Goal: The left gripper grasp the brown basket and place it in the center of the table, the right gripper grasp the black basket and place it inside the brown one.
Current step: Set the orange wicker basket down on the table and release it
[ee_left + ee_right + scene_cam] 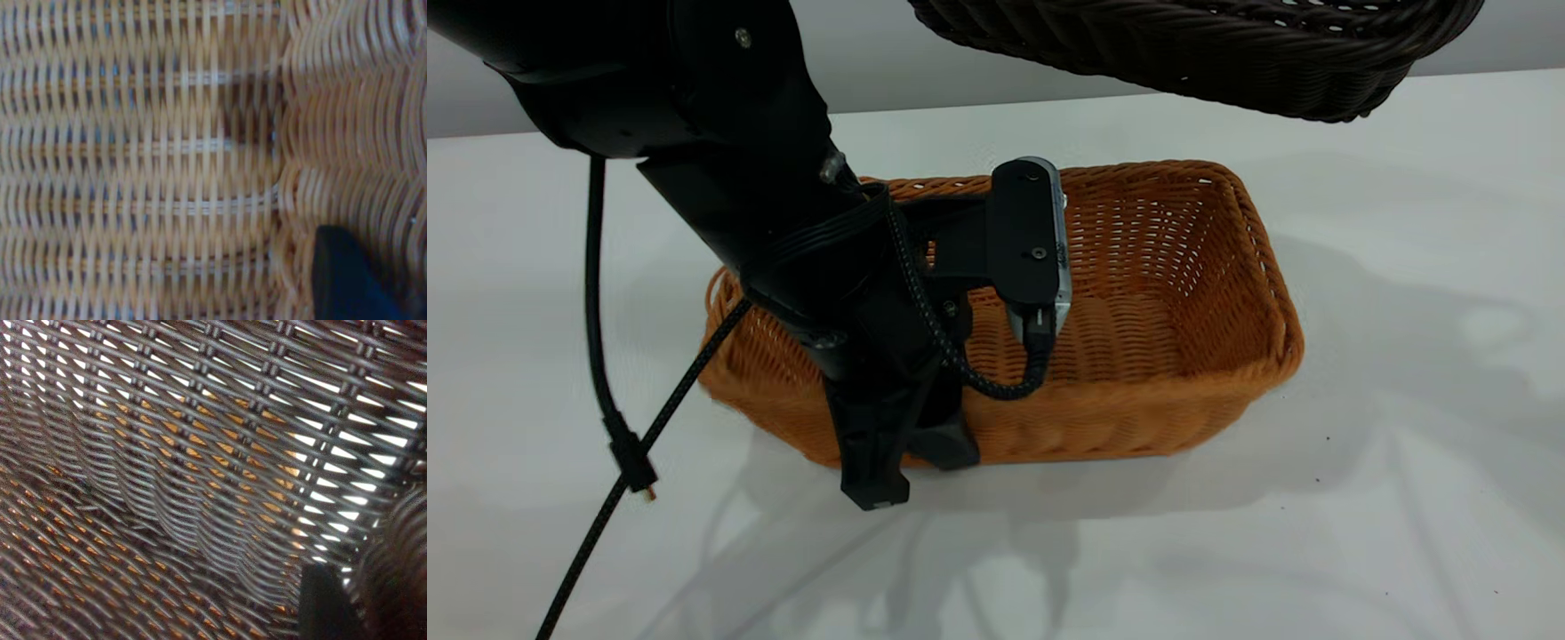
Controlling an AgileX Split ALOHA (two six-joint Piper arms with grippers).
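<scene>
Exterior view: left gripper [907, 462] is parted just in front of the brown basket's [1138, 418] near wall on the bench [1405, 533]; black basket [1227, 53] hangs above, right jaws unseen.

The exterior view looks down across the bench [1405, 267] at close range. Both wrist views sit pressed against weave: the left against the brown basket [147, 160], the right against the black basket [200, 487], orange showing through, shared.
</scene>
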